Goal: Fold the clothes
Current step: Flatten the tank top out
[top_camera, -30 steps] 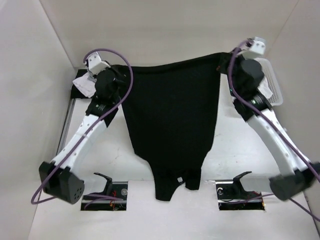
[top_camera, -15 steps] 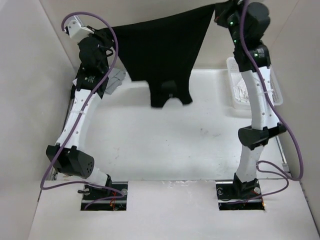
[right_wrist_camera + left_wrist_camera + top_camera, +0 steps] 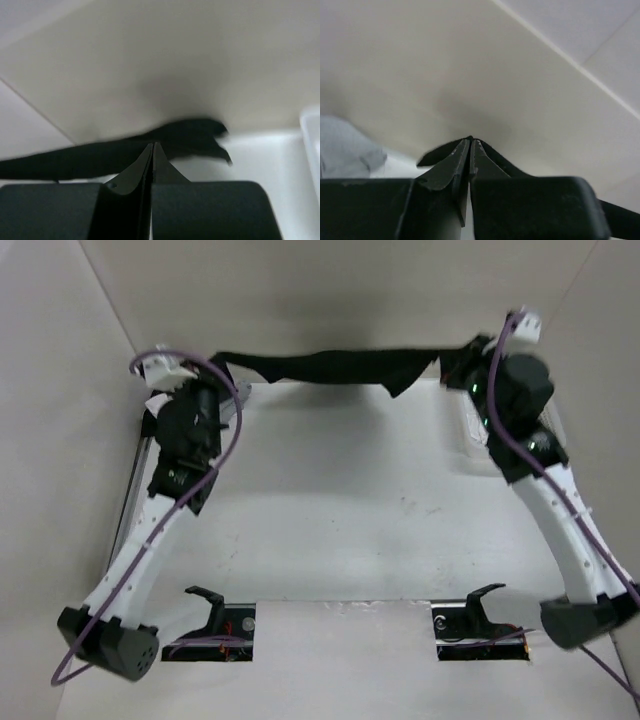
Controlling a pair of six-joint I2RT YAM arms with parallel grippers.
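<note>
The clothes (image 3: 330, 367), a black top, hang in a narrow band along the table's far edge, stretched between my two grippers. My left gripper (image 3: 218, 368) pinches the band's left end. In the left wrist view its jaws (image 3: 471, 141) are pressed together with black fabric (image 3: 437, 156) showing at the tips. My right gripper (image 3: 452, 362) holds the right end. In the right wrist view its jaws (image 3: 153, 146) are shut, and the black fabric (image 3: 190, 132) runs left from the tips, with a loose flap to the right.
A grey cloth (image 3: 342, 152) lies at the far left by the left arm, also visible as a cloth (image 3: 232, 400) in the top view. A white basket (image 3: 312, 135) stands at the far right, mostly behind the right arm. Walls close in the back and both sides.
Both arms have swung the black top high up at the back. It hung as a wide sheet before and now is a thin band at the far edge.
</note>
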